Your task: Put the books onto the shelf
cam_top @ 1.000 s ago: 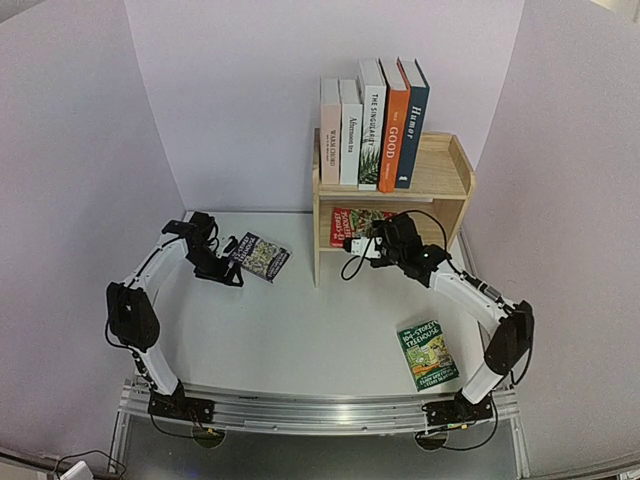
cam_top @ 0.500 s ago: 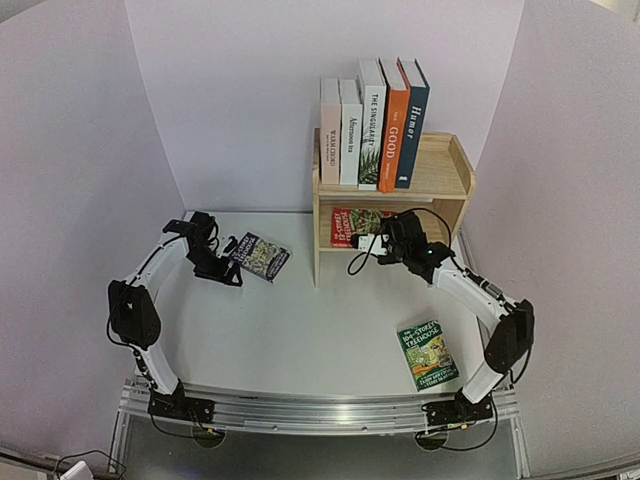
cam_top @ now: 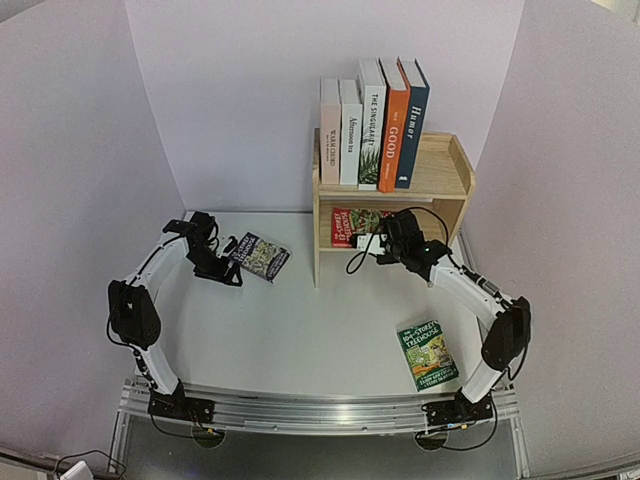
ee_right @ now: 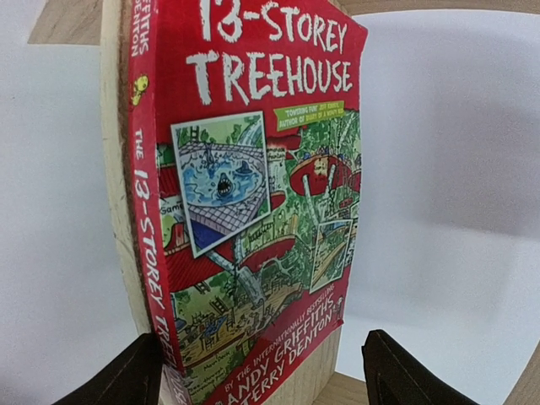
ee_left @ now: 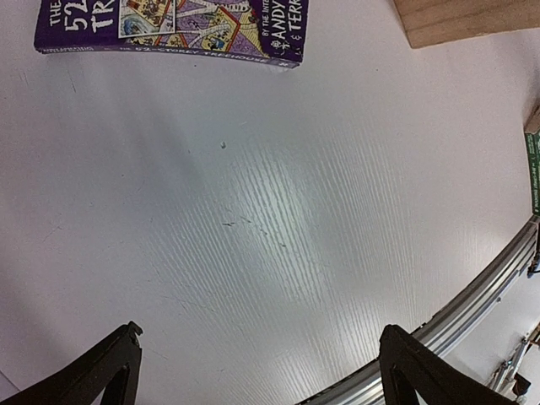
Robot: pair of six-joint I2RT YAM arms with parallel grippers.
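red book (ee_right: 253, 211) against shelf (cam_top: 445, 175) side faces the wide right pincer (ee_right: 260, 342); wide left pincer (ee_left: 259, 330) near purple book (ee_left: 169, 25)

Bright, even light, faint shadows. A pale glare patch lies on the table (ee_left: 278, 219) below the purple book (ee_left: 169, 29); wrist views bulge at edges.

The white worktop (cam_top: 300, 330) was boxed in by plain, pale lilac-white panels: a back wall (cam_top: 240, 100) at its far edge, and a left wall (cam_top: 70, 150) and a right wall (cam_top: 575, 200) angled in from its sides. Soft, even light fell on the worktop, leaving a faint sheen on its finely ribbed surface. An aluminium rail (cam_top: 320, 413) ran along its near edge.
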